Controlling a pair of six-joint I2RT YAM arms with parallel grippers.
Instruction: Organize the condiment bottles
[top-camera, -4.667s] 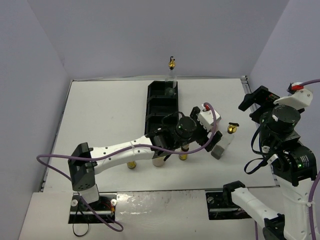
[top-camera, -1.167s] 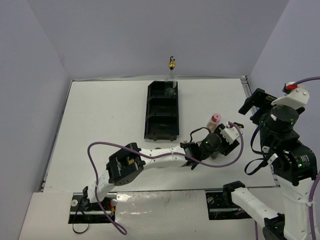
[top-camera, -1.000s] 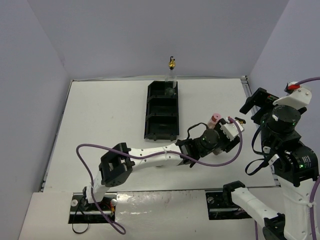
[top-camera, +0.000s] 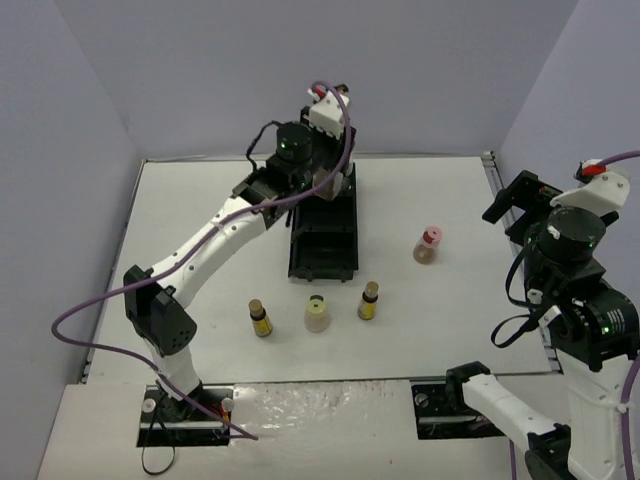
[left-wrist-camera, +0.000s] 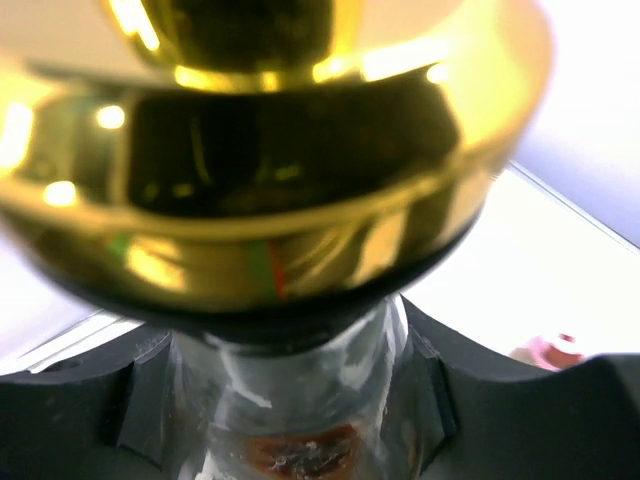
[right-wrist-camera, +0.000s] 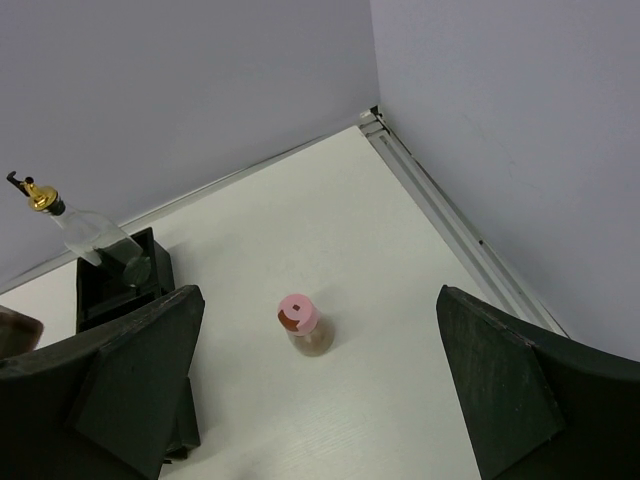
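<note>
My left gripper (top-camera: 324, 183) is over the far end of the black tray (top-camera: 322, 250), shut on a tall clear bottle (left-wrist-camera: 300, 400) just below its gold pourer top (left-wrist-camera: 270, 150). In the right wrist view another tall clear bottle (right-wrist-camera: 85, 228) with a gold pourer stands in the tray's far compartment (right-wrist-camera: 125, 275). A pink-capped bottle (top-camera: 428, 245) (right-wrist-camera: 303, 325) stands alone right of the tray. In front of the tray stand two short amber bottles (top-camera: 261, 318) (top-camera: 368, 300) with a cream one (top-camera: 316, 313) between them. My right gripper (top-camera: 512, 205) (right-wrist-camera: 320, 385) hangs open high above the pink-capped bottle.
The tray's middle and near compartments (top-camera: 322, 215) hold nothing. A grey wall rises right behind the tray. A metal rail (right-wrist-camera: 450, 240) runs along the table's right edge. My left arm (top-camera: 215, 235) stretches diagonally over the left half of the table.
My left arm has swung from the right front of the table, beside the pink-capped bottle, to the back of the tray, carrying the clear bottle. The right arm has stayed put.
</note>
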